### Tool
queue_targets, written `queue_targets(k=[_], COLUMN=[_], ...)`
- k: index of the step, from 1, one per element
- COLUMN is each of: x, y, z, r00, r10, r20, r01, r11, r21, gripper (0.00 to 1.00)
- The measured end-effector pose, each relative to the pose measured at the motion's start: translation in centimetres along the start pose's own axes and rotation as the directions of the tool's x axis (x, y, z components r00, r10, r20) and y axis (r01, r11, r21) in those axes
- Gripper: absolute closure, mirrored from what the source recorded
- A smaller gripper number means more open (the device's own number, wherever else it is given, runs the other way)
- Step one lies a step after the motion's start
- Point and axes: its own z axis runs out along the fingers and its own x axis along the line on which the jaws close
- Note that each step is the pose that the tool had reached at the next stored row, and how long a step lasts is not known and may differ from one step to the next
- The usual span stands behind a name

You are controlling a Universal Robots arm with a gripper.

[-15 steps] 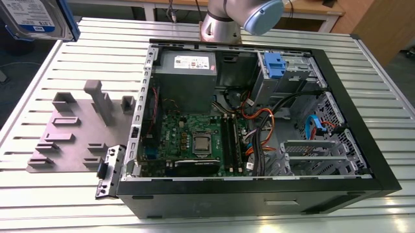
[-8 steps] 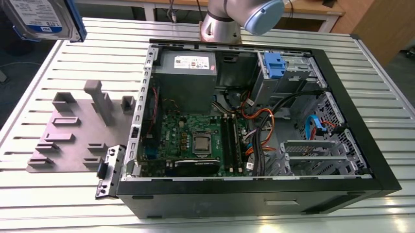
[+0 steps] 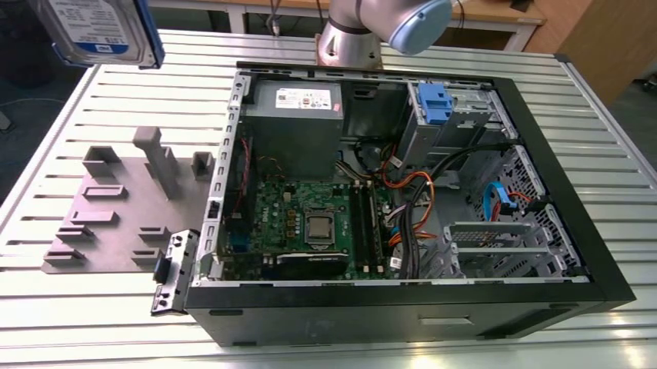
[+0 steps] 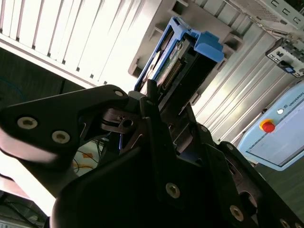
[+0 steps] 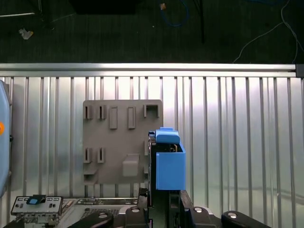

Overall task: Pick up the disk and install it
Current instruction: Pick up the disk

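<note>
Exterior view: disk (image 3: pixel 98 31) held high off desk (image 3: pixel 575 100), PC case (image 3: pixel 411 192) well apart from jaws. Second wrist view: jaws pinching disk (image 4: pixel 183 61) btwn them. First wrist view: disk (image 5: pixel 168 164) just ahead of jaws, fixture (image 5: pixel 118 137) beyond. Pick done, prob carry step; install not yet done.

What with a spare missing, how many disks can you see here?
1. The disk is held aloft in the claw, at the exterior view's upper left. Others may be hidden inside the computer case.
</note>
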Motion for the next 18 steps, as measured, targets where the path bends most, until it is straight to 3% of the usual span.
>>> queue_targets(k=[18], x=[-0.13], y=[-6.54], z=[0.05], r00=[1.0000], r10=[0.000], r20=[0.0001], r01=[0.000], r11=[1.0000], r21=[0.0000], gripper=[0.65])
